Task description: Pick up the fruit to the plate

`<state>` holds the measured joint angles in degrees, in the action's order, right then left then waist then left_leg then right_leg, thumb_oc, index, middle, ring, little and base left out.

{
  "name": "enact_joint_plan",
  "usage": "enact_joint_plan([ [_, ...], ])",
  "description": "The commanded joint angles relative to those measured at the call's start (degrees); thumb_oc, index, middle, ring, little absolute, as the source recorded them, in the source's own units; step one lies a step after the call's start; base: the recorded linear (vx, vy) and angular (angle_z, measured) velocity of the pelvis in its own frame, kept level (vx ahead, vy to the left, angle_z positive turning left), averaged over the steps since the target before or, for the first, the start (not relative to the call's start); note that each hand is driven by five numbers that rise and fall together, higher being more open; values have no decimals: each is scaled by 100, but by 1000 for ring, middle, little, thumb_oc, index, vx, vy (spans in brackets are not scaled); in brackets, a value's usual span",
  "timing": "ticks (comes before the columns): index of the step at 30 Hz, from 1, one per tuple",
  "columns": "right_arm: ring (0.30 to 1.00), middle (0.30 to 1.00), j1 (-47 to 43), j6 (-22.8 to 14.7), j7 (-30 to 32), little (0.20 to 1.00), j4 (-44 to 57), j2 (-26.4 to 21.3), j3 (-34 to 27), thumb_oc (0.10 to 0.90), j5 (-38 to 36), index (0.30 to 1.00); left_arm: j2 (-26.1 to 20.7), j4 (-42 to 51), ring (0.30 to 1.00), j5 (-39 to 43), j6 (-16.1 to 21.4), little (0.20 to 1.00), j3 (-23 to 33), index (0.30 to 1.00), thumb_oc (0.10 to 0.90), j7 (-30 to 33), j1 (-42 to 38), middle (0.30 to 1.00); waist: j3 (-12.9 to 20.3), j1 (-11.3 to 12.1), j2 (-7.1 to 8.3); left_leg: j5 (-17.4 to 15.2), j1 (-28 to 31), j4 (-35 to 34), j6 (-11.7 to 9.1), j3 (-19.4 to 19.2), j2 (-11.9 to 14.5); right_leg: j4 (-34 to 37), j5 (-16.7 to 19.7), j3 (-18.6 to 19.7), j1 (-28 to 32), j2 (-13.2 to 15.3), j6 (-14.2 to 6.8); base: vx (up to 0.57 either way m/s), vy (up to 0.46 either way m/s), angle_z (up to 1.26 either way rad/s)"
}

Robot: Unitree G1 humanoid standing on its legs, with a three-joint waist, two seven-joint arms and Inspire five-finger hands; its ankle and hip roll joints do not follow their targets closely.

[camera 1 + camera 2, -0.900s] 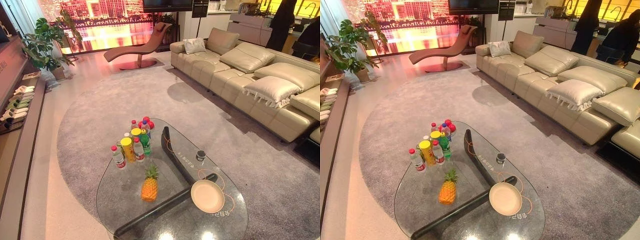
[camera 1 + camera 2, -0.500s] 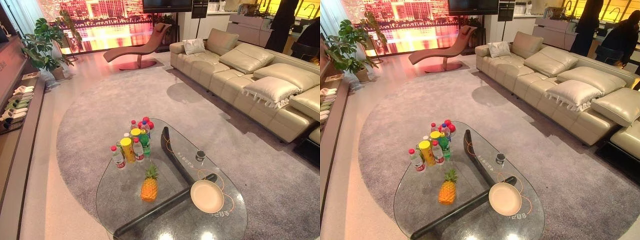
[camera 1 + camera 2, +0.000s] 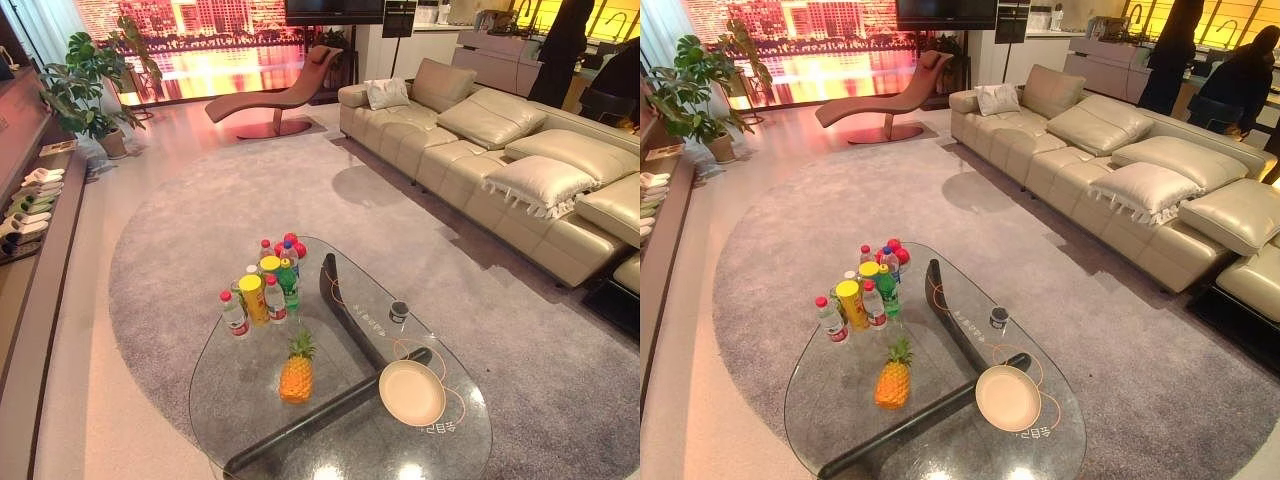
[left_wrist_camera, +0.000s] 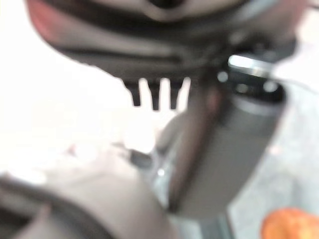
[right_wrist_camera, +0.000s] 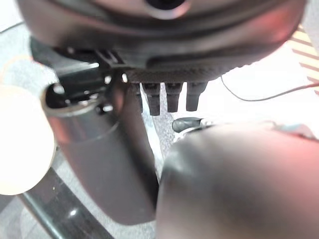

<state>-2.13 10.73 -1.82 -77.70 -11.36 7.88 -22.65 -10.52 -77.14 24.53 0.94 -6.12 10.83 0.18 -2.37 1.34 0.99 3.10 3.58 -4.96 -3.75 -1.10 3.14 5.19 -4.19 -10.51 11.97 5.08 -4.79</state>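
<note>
I see one orange pineapple (image 3: 297, 374) lying on the glass surface (image 3: 240, 420), apart from one empty cream round plate (image 3: 411, 392). Left hand (image 4: 154, 92) and right hand (image 5: 167, 97) hang with fingers straight.

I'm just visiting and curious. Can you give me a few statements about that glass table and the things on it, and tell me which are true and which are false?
1. The pineapple lies on its side on the glass table. True.
2. The pineapple already lies on the plate. False: the plate holds nothing, and the pineapple lies apart from it, to the robot's left.
3. A cluster of bottles stands on the table's far part, beyond the pineapple. True.
4. A robot hand is holding the pineapple. False: nothing touches the fruit in the eye views.
5. The small dark cup sits on the plate. False: it stands on the glass, farther away than the plate.
6. A beige sofa stands on the robot's right, past the grey rug. True.
</note>
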Motion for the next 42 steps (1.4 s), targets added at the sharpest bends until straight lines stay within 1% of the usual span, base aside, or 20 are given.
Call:
enact_joint_plan([
  [1,900,900,-225,81,215,900,-402,-120,164,800,26,900,42,-163,900,-266,512,900,-63,900,800,411,-480,900,-495,115,24,-222,212,25,39,-32,-111,-97,697,58,-563,73,-65,-52,20,-5],
  [2,900,900,-235,93,221,900,-398,-127,163,800,14,900,39,-149,900,-287,559,900,-68,900,800,446,-484,900,-507,117,21,-220,201,29,39,-32,-110,-99,700,60,-575,74,-64,-82,30,-8],
  [3,900,900,-296,131,242,900,-388,-173,171,800,-77,900,7,-12,900,-262,705,900,-140,900,800,598,-522,900,-599,126,0,-204,123,52,40,-31,-106,-109,714,77,-658,79,-58,-54,19,-6],
  [4,900,900,-296,131,242,900,-388,-173,171,800,-77,900,7,-12,900,-262,705,900,-140,900,800,598,-522,900,-599,126,0,-204,123,52,40,-31,-106,-109,714,77,-658,79,-58,-76,25,-5],
  [7,900,900,-377,145,280,900,-378,-245,186,800,-104,900,-32,211,900,-234,1026,900,-252,900,800,784,-578,900,-764,140,-47,-187,7,83,53,-3,-116,-132,727,106,-784,88,-52,-54,22,-2],
  [10,900,900,-450,42,291,900,-289,-347,234,800,-27,900,-80,490,900,-115,1421,900,-355,900,800,948,-613,900,-944,120,-97,-189,-113,163,55,32,-147,-208,704,139,-920,97,-34,-57,27,-3],
  [12,900,900,-465,15,291,900,-273,-373,248,800,-26,900,-95,552,900,-196,1518,900,-373,900,800,1011,-627,900,-985,113,-108,-193,-145,187,56,37,-153,-226,698,142,-951,98,-27,-51,19,-3],
  [13,900,900,-505,-17,309,900,-230,-401,277,800,-49,900,-127,781,900,-343,1563,900,-461,900,800,1170,-665,900,-1067,103,-129,-190,-216,227,56,47,-163,-272,683,155,-1022,93,-11,-57,18,-2],
  [15,900,900,-536,-31,326,900,-180,-427,298,800,-64,900,-150,953,900,-345,1597,900,-532,900,800,1258,-704,900,-1138,89,-150,-185,-275,253,59,55,-174,-316,672,167,-1090,88,2,-86,29,-1],
  [17,900,900,-584,-136,332,900,-104,-522,298,800,-50,900,-209,1322,900,-333,1800,900,-606,900,800,1496,-776,900,-1321,50,-199,-180,-402,315,65,60,-206,-429,623,186,-1234,65,41,-119,55,-2],
  [20,900,900,-614,-227,340,900,-29,-580,315,800,-48,900,-263,1683,900,-380,1921,900,-628,900,800,1698,-834,900,-1455,37,-216,-194,-548,463,58,47,-231,-581,569,183,-1371,56,81,-63,34,-2],
  [22,900,900,-645,-294,371,900,106,-645,332,800,-111,900,-338,2143,900,-551,2024,900,-694,900,800,1886,-896,900,-1627,37,-223,-211,-740,663,53,55,-263,-750,521,175,-1528,45,130,-82,25,-1],
  [25,900,900,-641,-345,397,900,261,-710,341,800,-137,900,-445,2600,900,-639,2131,900,-738,900,800,2021,-932,900,-1775,27,-225,-230,-911,844,57,52,-298,-891,483,181,-1667,27,172,-55,19,2],
  [28,900,900,-642,-377,410,900,350,-740,376,800,-160,900,-526,2893,900,-672,2191,900,-767,900,800,2069,-955,900,-1860,21,-218,-242,-1035,973,62,44,-310,-1003,454,177,-1775,19,196,-38,12,-2],
  [31,900,900,-660,-423,465,900,523,-778,450,800,-237,900,-699,3577,900,-338,2178,900,-853,900,800,2039,-1040,900,-2054,6,-218,-228,-1298,1212,73,58,-322,-1267,408,181,-2025,-1,242,-78,9,-1],
  [33,900,900,-659,-469,511,900,652,-788,489,800,-313,900,-871,4264,900,-275,2077,900,-878,900,800,2042,-1156,900,-2194,0,-203,-244,-1517,1436,91,68,-350,-1452,369,179,-2209,-14,271,-52,-13,3],
  [37,900,900,-678,-538,614,900,782,-800,516,800,-422,900,-1035,4928,900,-296,1935,900,-916,900,800,2088,-1297,900,-2358,9,-173,-272,-1735,1663,98,67,-382,-1571,365,150,-2363,-17,290,-45,-19,4],
  [38,900,900,-699,-581,677,900,876,-823,529,800,-466,900,-1119,5295,900,-244,1836,900,-917,900,800,2082,-1390,900,-2459,15,-158,-277,-1848,1754,104,56,-393,-1607,382,134,-2437,-12,292,-56,-23,8],
  [41,900,900,-716,-609,738,900,1055,-848,588,800,-499,900,-1208,5750,900,-109,1711,900,-880,900,800,2098,-1504,900,-2601,17,-140,-292,-1982,1863,114,30,-399,-1658,406,124,-2546,5,280,-50,-20,2],
  [42,900,900,-715,-602,815,900,1224,-861,652,800,-579,900,-1245,5989,900,-89,1653,900,-838,900,800,2051,-1553,900,-2707,22,-122,-303,-2088,1947,123,0,-392,-1699,426,108,-2635,23,279,-49,-21,-2],
])
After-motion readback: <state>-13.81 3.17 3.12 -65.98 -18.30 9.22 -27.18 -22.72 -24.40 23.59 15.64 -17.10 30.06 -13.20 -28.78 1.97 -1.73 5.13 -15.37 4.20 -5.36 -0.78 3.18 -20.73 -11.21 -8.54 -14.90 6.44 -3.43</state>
